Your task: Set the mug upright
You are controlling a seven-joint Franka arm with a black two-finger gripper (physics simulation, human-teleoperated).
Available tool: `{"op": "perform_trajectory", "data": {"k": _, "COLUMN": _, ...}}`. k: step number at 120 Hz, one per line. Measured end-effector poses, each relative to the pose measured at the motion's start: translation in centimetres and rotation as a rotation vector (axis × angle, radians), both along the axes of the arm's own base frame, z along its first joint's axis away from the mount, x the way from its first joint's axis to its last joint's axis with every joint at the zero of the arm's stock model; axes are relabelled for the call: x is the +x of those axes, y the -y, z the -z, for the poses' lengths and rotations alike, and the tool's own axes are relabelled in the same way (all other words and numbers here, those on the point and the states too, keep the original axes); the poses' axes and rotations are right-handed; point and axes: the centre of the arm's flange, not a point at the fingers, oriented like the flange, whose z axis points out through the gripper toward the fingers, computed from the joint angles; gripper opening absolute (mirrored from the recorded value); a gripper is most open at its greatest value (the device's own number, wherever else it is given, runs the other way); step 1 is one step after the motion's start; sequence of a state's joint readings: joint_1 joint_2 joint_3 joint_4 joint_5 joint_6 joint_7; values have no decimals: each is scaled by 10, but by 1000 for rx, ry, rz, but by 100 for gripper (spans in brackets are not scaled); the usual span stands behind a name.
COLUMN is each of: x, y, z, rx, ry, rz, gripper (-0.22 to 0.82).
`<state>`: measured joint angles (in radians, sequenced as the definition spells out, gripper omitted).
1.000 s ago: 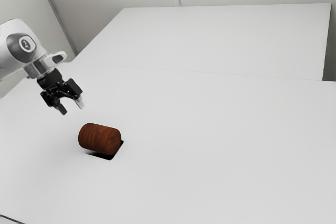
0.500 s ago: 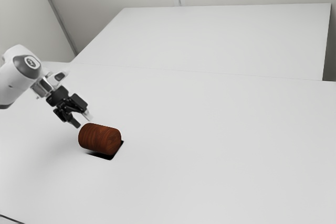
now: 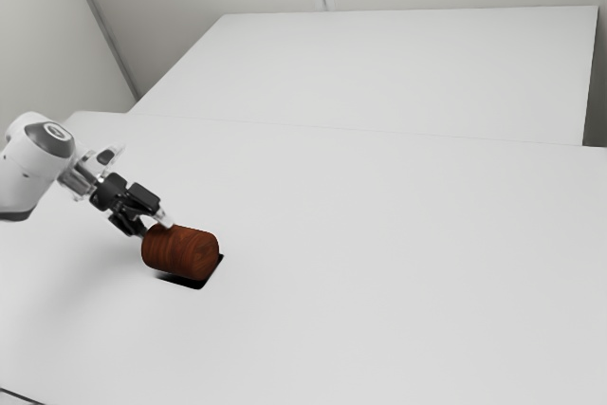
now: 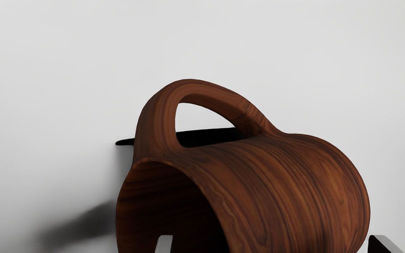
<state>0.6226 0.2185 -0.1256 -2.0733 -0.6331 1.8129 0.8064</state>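
The mug (image 3: 178,253) lies on its side at the exterior frame's lower left, on the table (image 3: 379,301). I judge it stiff, light and apt to roll, best pinched by the wall at its rim (image 4: 204,190), clear of the handle (image 4: 155,123). My tool (image 4: 272,243) stands wide.

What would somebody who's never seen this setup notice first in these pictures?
The reddish-brown wooden mug would stand out first, lying on its side on the pale table; its arched handle and open mouth loom large in the wrist view. Next comes the pincer, open, at the mug's end toward the exterior view's left.
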Motion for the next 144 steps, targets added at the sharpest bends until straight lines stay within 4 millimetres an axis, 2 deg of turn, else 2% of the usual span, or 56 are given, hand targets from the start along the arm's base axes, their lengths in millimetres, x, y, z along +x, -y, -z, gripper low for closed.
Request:
{"op": "perform_trajectory", "data": {"k": 18, "x": -4, "y": 5, "z": 7, "rx": -91, "ry": 14, "rz": -20, "gripper": 60}}
{"op": "perform_trajectory", "data": {"k": 24, "x": -6, "y": 7, "z": 10, "rx": -116, "ry": 15, "rz": -23, "gripper": 57}}
{"op": "perform_trajectory", "data": {"k": 51, "x": -8, "y": 13, "z": 11, "rx": -179, "ry": 37, "rz": -21, "gripper": 13}}
{"op": "perform_trajectory", "data": {"k": 70, "x": -4, "y": 22, "z": -1, "rx": -183, "ry": 65, "rz": 9, "gripper": -1}}
{"op": "perform_trajectory", "data": {"k": 80, "x": -2, "y": 29, "z": -18, "rx": -170, "ry": 95, "rz": 30, "gripper": -9}}
{"op": "perform_trajectory", "data": {"k": 88, "x": 0, "y": 38, "z": -41, "rx": -148, "ry": 131, "rz": 54, "gripper": -13}}
{"op": "perform_trajectory", "data": {"k": 112, "x": 4, "y": 73, "z": -105, "rx": -77, "ry": 208, "rz": 137, "gripper": -16}}
{"op": "perform_trajectory", "data": {"k": 125, "x": 9, "y": 94, "z": -137, "rx": 18, "ry": 212, "rz": 210, "gripper": -16}}
{"op": "perform_trajectory", "data": {"k": 134, "x": 10, "y": 118, "z": -154, "rx": 111, "ry": 196, "rz": 277, "gripper": -17}}
{"op": "perform_trajectory", "data": {"k": 144, "x": 14, "y": 165, "z": -166, "rx": 227, "ry": 180, "rz": 375, "gripper": -17}}
